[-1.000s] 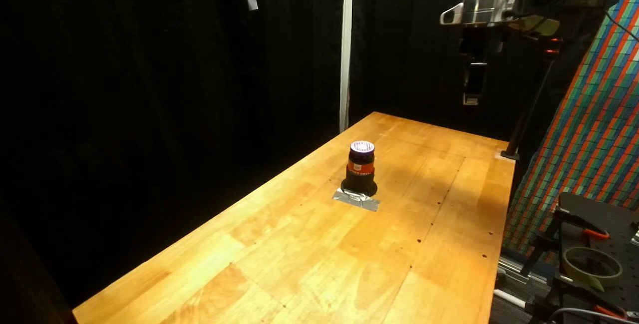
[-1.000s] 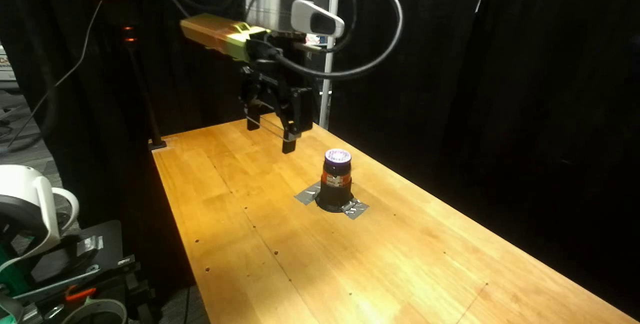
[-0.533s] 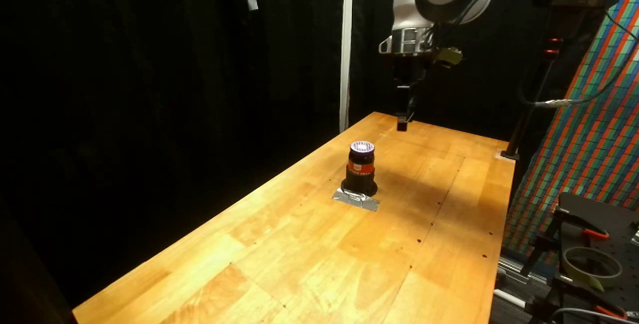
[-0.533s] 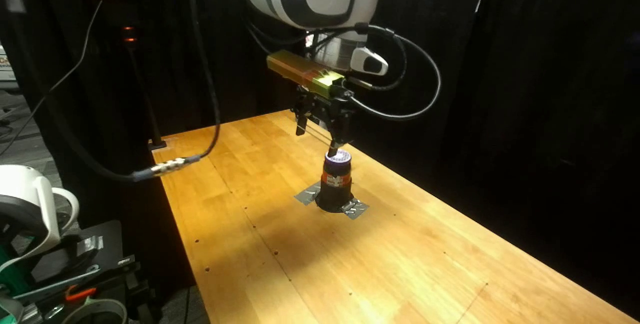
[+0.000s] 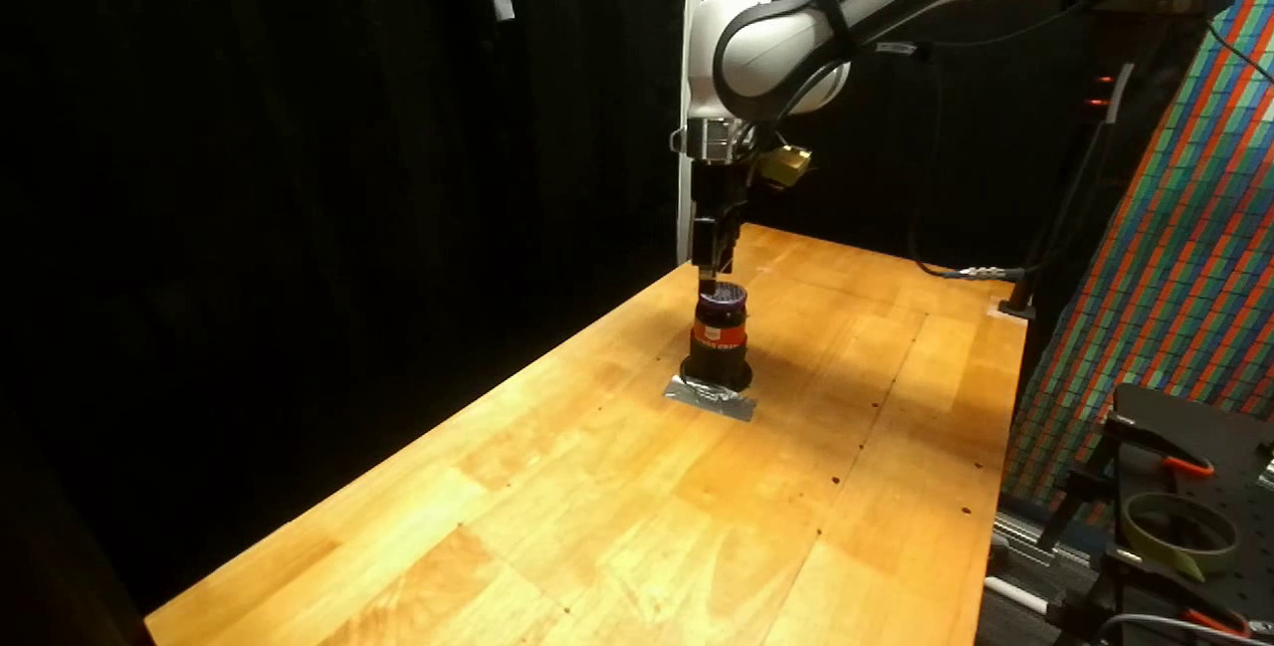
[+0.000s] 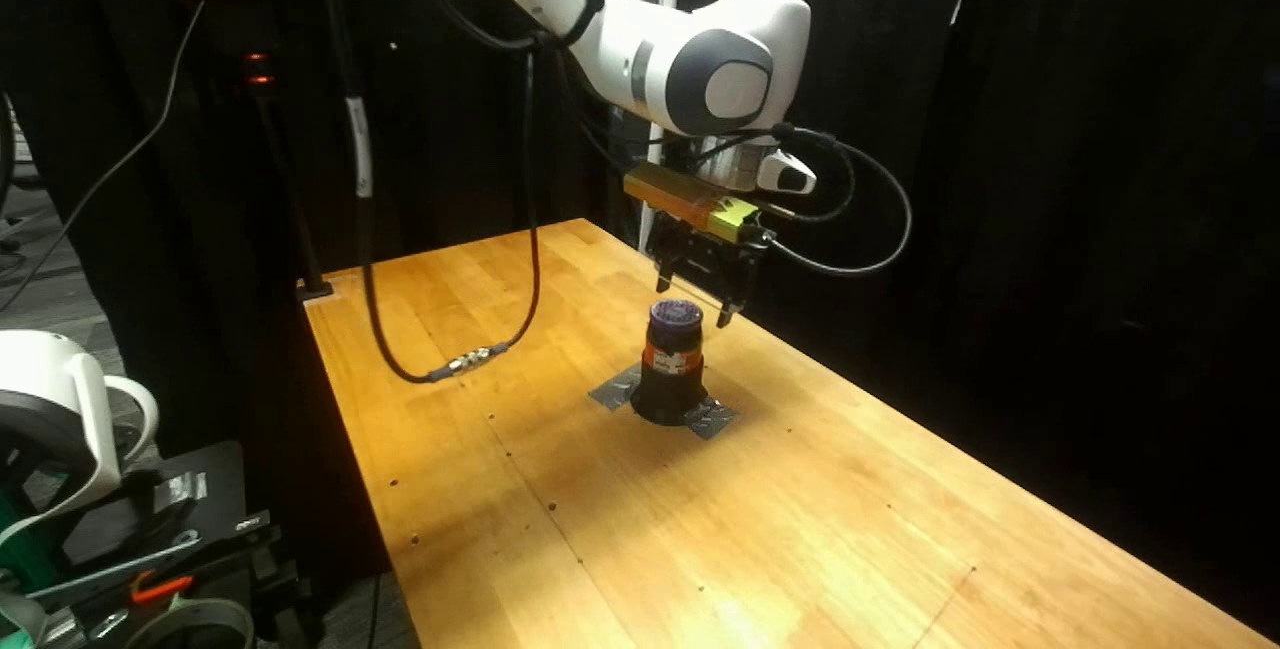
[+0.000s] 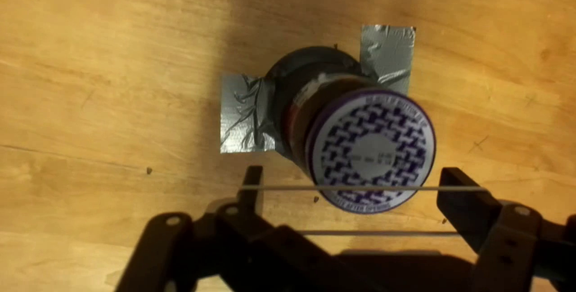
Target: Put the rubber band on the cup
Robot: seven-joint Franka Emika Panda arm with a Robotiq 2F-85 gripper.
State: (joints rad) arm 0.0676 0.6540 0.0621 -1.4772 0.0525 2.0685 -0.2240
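The cup is a dark jar with an orange-red label, upright in a black base, in both exterior views [image 5: 719,335] [image 6: 672,359]. Its purple-and-white lid faces up in the wrist view [image 7: 372,156]. My gripper [image 7: 352,174] is open, pointing down, just above and slightly to one side of the lid, also in both exterior views [image 5: 713,280] [image 6: 694,303]. The rubber band [image 7: 288,188] is stretched around both fingers [image 7: 254,179]. One strand crosses in front of the lid's lower part; the other lies off it. The band is not around the jar.
Grey tape [image 6: 711,418] holds the base to the wooden table [image 6: 820,529]. A thin black stand [image 6: 290,179] is at the table's far corner. The arm's cable [image 6: 470,359] hangs down near the tabletop. A side cart [image 5: 1194,467] with a tape roll stands beside the table.
My gripper has moved down and across to the cup, leftward in one view, rightward in another. It stays open with the band stretched. The cup has not moved.
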